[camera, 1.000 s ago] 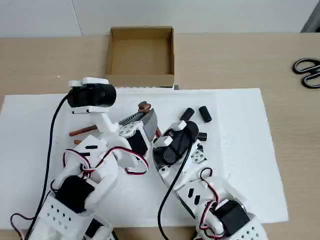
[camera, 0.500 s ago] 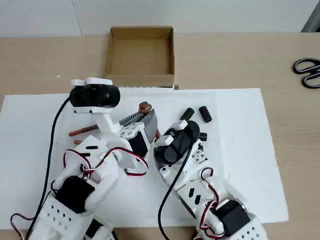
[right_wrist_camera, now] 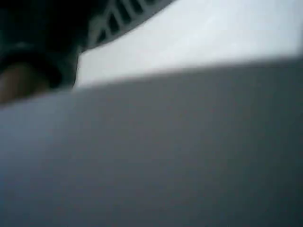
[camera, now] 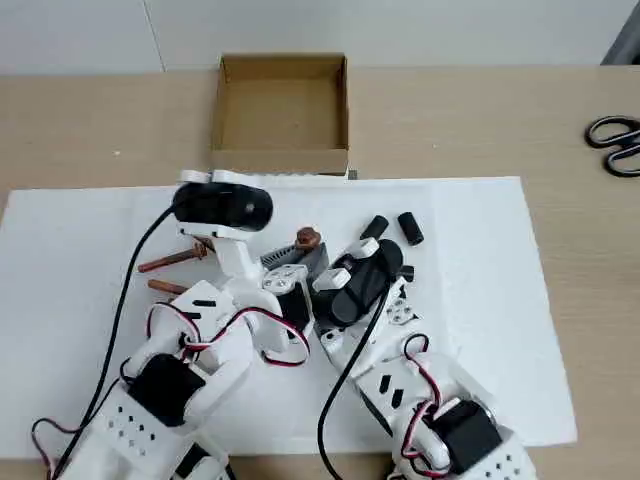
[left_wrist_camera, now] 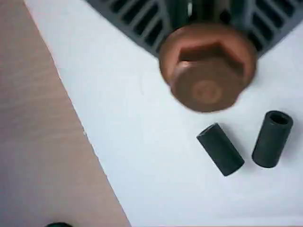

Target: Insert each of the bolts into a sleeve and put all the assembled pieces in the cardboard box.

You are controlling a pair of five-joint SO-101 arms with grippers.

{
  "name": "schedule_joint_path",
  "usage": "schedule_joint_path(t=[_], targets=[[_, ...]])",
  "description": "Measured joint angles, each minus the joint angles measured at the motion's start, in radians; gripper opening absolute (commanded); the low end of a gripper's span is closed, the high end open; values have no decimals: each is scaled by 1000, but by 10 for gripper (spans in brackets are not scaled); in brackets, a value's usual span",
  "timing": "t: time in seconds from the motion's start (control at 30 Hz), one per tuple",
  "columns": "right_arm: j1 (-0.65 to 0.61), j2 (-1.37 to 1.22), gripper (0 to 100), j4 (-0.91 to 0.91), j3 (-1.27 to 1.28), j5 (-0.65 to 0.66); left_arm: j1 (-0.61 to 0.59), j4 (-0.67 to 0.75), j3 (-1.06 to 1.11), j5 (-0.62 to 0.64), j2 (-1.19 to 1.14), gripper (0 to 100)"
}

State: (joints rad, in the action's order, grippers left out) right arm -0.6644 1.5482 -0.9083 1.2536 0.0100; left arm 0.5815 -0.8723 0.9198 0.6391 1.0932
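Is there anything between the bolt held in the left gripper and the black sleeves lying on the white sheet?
Nothing visible does. Only bare white sheet lies between the bolt and the nearer sleeve, and the second sleeve lies just beside that one, apart from it.

The copper hex-headed bolt is showing just its blurred head in the left wrist view, the shank lying hidden behind it. The black-handled metal scissors are running off the high view's right edge. In the right wrist view, a brownish blob is blurring beyond telling.
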Motion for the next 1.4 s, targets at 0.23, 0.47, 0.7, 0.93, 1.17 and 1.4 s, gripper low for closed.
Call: schedule_joint_path(t=[0.23,0.47,0.7,0.93,1.17,1.4], targets=[[-2,6,2,0,-2,0,52,-107,-2,-51,0,7],[-3,6,2,-5,-2,0,54,-133,-3,-115,6,141],[2,6,2,-5,0,0,55,-144,-3,-138,8,272],[2,6,2,-5,0,0,28,-144,-2,-242,8,272],[-2,6,2,-5,0,2,-64,-164,-18,-353,6,272],[-2,8,2,-5,-2,2,-77,-245,-75,-362,6,272]])
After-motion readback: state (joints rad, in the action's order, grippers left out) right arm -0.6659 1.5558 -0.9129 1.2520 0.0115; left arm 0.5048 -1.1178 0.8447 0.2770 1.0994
